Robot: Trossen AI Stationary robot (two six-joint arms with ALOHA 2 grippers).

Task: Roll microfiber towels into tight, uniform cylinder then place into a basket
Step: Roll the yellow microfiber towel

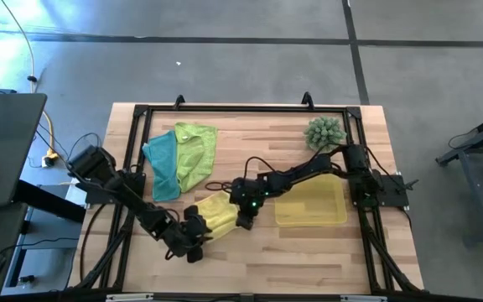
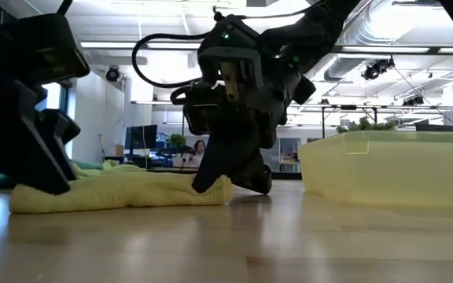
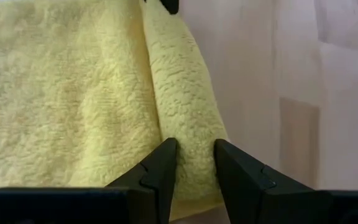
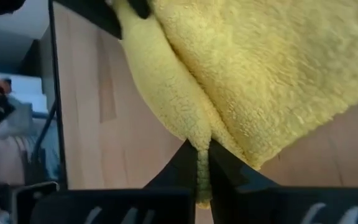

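Note:
The yellow towel (image 1: 214,211) lies on the table near its front middle, with its near edge rolled into a thin roll (image 3: 179,93). My left gripper (image 3: 196,171) is shut on the roll's left end, and my right gripper (image 4: 202,168) is shut on its right end. In the low view the left gripper (image 2: 49,169) stands at the towel's left end and the right gripper (image 2: 230,179) at its right end. The teal towel (image 1: 162,164) and the green towel (image 1: 196,151) lie in a heap at the far left. The basket (image 1: 311,204) stands to the right. My left gripper pinches the left end of the yellow towel's rolled edge (image 3: 194,140) between its two fingers, which stand on either side of the roll and point along it. They come slanting down from the table's near left. The roll rests on the table. My right gripper pinches the right end of the rolled edge (image 4: 199,140) between its two fingers, several layers of cloth bunched thin between them. The fingers slant down from the table's right side. The roll and the rest of the towel lie on the table.
A spiky green ball-shaped plant (image 1: 325,132) sits at the far right, behind the basket. A black frame (image 1: 225,108) runs around the wooden tabletop. Bare wood shows along the near edge (image 1: 292,260).

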